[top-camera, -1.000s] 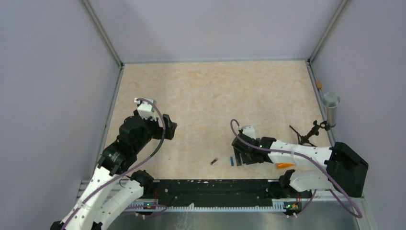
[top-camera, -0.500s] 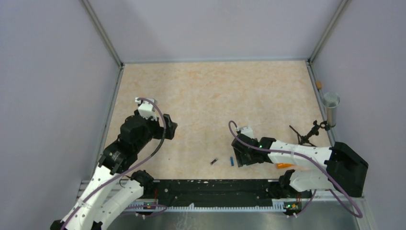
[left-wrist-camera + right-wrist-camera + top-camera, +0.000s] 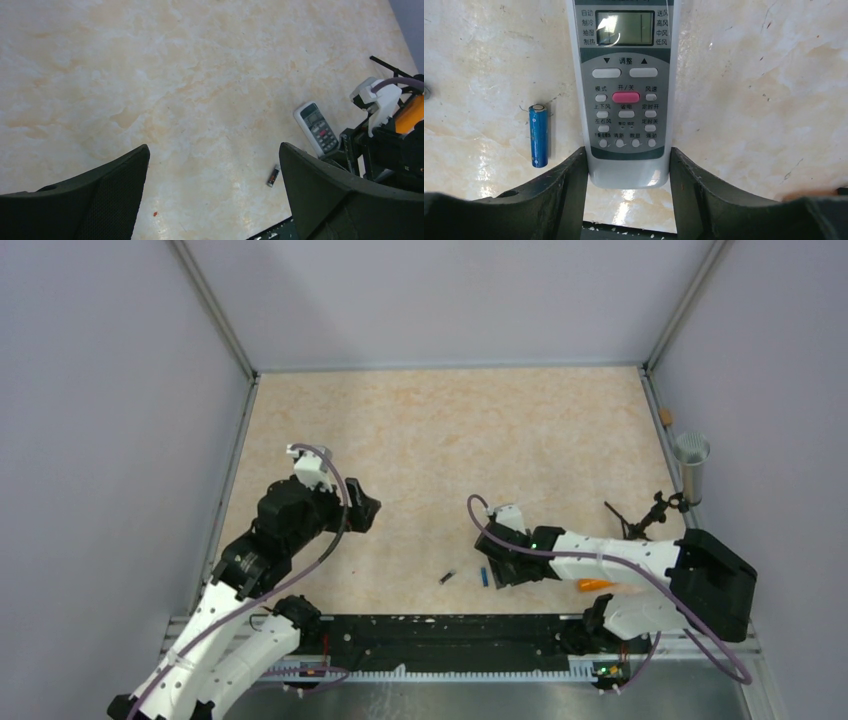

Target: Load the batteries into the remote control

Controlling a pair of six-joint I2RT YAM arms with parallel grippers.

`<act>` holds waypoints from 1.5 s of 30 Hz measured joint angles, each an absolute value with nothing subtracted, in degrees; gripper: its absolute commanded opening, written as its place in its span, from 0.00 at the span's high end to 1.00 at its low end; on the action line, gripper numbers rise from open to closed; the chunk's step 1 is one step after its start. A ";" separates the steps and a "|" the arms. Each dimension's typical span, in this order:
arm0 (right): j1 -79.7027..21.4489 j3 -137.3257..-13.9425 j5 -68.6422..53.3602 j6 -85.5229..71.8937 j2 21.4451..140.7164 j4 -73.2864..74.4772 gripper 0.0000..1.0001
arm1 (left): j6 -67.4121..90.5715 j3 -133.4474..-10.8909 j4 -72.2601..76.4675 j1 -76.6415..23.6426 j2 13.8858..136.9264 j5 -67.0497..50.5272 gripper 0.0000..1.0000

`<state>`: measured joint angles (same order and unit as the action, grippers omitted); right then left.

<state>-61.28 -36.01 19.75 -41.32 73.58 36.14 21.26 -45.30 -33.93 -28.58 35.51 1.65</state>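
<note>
Finding the remote control [image 3: 624, 75] lying flat and face up on the beige marbled counter [image 3: 749, 100], in the near right part of it. Showing a white casing with a grey front panel and a pale grey-green display at the far end, with Chinese characters down both sides of the display. Also showing two wide white keys under arrow marks, one pink key in the middle and rows of small white keys below.

Sitting with its lower end between the fingers of the right claw [image 3: 628, 152], both fingers standing right against its sides at a middling gap. Not being able to tell whether pressing or merely touching.

Noting the blue battery [image 3: 538, 136] lying on the counter just left of the remote in the right wrist view. Lying parallel to it and apart from it, silver cap pointing toward the display end. Seeing the dark battery [image 3: 448, 577] lying a little further toward the left arm, tilted, apart from the blue one. Spotting an orange object [image 3: 595, 585] lying under the right arm.

Finding the left claw [image 3: 214, 147] hanging wide open above the counter, well apart from the remote and both batteries, gripping nothing.
</note>
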 measured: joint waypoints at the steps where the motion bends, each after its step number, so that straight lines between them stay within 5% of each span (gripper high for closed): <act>1: -61.36 -36.32 19.92 -41.60 73.82 36.38 0.97 | 22.17 -44.58 -33.50 -28.58 35.53 0.43 0.01; 22: -61.23 -44.05 17.82 -40.25 62.81 37.65 1.00 | 36.99 -34.57 -21.37 -28.58 36.91 -17.21 0.01; 45: -49.58 -42.35 -22.35 -40.51 54.06 7.11 1.00 | 62.65 -24.38 22.87 -24.03 41.41 -41.78 0.01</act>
